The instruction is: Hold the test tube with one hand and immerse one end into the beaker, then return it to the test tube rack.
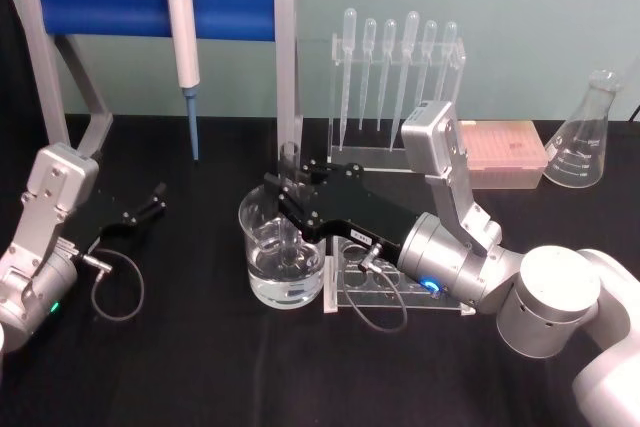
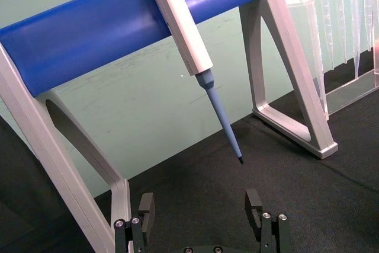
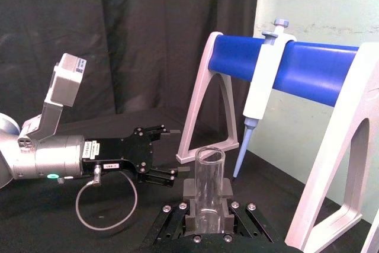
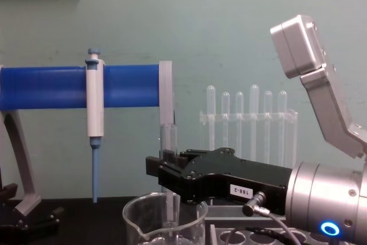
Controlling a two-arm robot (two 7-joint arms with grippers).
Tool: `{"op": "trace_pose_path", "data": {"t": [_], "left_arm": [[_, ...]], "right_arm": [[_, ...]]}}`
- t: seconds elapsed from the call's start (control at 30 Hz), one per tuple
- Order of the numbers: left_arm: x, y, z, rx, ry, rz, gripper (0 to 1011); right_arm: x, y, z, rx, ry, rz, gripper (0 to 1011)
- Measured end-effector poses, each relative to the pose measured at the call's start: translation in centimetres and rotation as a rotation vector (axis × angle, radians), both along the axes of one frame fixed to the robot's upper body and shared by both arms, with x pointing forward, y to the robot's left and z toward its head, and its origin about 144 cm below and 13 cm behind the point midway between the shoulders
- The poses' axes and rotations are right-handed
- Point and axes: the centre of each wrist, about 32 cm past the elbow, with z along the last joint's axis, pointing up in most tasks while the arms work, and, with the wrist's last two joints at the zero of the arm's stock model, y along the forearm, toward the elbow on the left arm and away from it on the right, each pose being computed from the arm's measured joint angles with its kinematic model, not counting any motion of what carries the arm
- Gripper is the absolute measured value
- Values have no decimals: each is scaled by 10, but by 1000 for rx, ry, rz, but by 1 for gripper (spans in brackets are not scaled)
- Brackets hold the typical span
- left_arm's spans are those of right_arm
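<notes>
The right arm (image 1: 480, 257) is reaching in from the right across the black table (image 1: 200, 367), and the task is sitting at its midpoint as far as the views are showing: the tube is gripped and its lower end is already inside the beaker, so the dip looks done or nearly so, while lifting out and returning it is remaining. The rack (image 1: 380, 287) with round holes just beside the beaker, under the right arm, is probably where it is going back, though that is a guess.

The beaker (image 1: 283, 247) is standing near the table's middle, wide and clear, with water filling its lower part and a spout on its rim in the chest view.

The right gripper (image 1: 290, 199) is hovering over the beaker, its black fingers closed snugly on the tube, one on each side. The left gripper (image 1: 150, 202) is resting parked well to the left, fingers spread and holding nothing.

The tube (image 1: 290, 162) is standing upright, clear glass, its open rim sticking up above the fingers in the right wrist view and its lower part running down into the beaker; whether its tip is touching the water I cannot tell
</notes>
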Motion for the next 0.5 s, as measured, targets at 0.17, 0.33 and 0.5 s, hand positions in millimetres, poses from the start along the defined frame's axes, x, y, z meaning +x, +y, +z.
{"op": "trace_pose_path", "data": {"t": [0.17,0.33,0.5], "left_arm": [[0,0,0,0,0,0,1000],[0,0,0,0,0,0,1000],[0,0,0,0,0,0,1000]], "right_arm": [[0,0,0,0,0,0,236],[0,0,0,0,0,0,236],[0,0,0,0,0,0,236]]}}
